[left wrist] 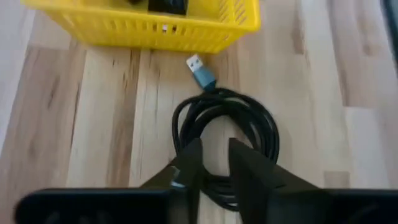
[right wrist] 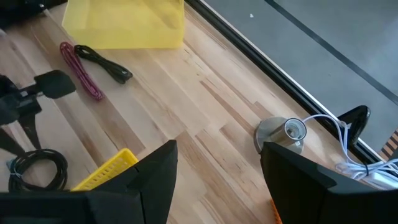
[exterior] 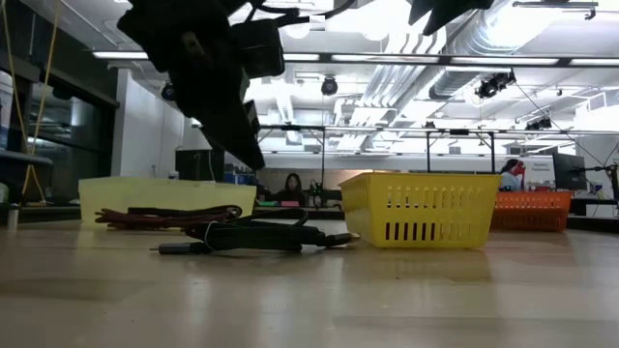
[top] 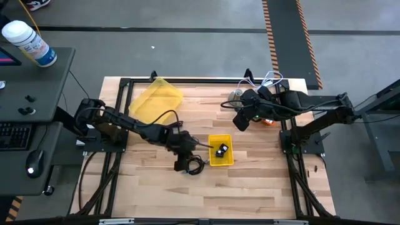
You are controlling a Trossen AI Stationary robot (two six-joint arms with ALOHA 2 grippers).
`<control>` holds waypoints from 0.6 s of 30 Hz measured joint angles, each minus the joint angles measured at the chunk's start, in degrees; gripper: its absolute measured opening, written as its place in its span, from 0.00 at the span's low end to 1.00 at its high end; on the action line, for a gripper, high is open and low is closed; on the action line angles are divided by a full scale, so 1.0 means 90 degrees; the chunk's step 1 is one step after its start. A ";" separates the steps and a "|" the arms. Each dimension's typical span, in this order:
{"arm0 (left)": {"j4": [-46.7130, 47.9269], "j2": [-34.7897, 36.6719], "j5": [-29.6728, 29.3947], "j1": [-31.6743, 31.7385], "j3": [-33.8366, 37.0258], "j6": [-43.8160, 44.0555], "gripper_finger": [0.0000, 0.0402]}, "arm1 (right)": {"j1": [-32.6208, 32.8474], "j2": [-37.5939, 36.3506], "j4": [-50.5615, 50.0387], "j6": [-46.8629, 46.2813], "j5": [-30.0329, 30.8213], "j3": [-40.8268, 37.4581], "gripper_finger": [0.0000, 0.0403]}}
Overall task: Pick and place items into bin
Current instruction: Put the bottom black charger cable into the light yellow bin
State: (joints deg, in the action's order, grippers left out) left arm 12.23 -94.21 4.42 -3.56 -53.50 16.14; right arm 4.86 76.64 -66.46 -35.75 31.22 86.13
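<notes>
Main risk: the left hand (left wrist: 214, 163) hangs over the near arc of the coiled black cable with a blue-and-silver USB plug (left wrist: 227, 143), and a pinch on only one strand is likely to let the loops sag apart on the lift. The trailing plug end lies just beside the wall of the small yellow slotted plastic bin (left wrist: 149, 28), so it could snag on the rim or drape outside when the coil is carried over. A low carry could also shove the light bin across the pale wooden plank surface (left wrist: 81, 124).

Left hand: two dark fingers (left wrist: 189, 163) narrowly parted, slim gap between them, nothing held. Tips sit right at the cable's loop; contact cannot be told from the wrist view. The low view shows the hand (exterior: 250, 145) above the cable (exterior: 256, 235), which lies flat on the surface, so probably not touching yet. Released, not clenched.

Right hand (top: 240, 120): idle, raised near the far right of the surface, fingers wide apart in its own wrist view, empty. Grey metal cone-shaped object (right wrist: 280, 134) sits below it.

Task things: cable just beside the bin (top: 220, 150) on its left-arm side, outside it. Two tiny black blocks (top: 222, 150) already in the bin. Red bundled cable (right wrist: 81, 70) lies well apart, near the larger pale yellow tray (right wrist: 124, 23).
</notes>
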 joint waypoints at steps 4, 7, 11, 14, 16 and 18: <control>-0.0158 -0.0115 -0.0373 -0.0079 -0.0006 0.0137 0.32 | 0.0002 0.0000 0.0015 0.0000 -0.0002 0.0000 0.55; -0.0282 -0.0286 -0.0483 -0.0070 0.0005 0.0218 0.44 | 0.0002 0.0000 0.0010 0.0000 -0.0004 0.0000 0.55; -0.0380 -0.0553 -0.0396 -0.0062 0.0004 0.0398 0.59 | 0.0002 0.0000 -0.0010 0.0002 -0.0005 0.0000 0.55; -0.0369 -0.0666 -0.0279 -0.0069 0.0007 0.0591 0.67 | 0.0002 0.0000 -0.0013 0.0007 -0.0007 0.0000 0.55; -0.0347 -0.0703 -0.0289 -0.0070 0.0004 0.0634 0.71 | 0.0002 0.0000 -0.0014 0.0019 -0.0007 0.0000 0.55; -0.0378 -0.0735 -0.0451 -0.0070 0.0003 0.0685 0.72 | 0.0002 0.0000 -0.0014 0.0022 -0.0007 0.0000 0.55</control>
State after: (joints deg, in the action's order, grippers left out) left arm 8.82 -100.82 0.36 -4.19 -53.47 22.30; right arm 4.89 76.64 -66.59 -35.55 31.16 86.13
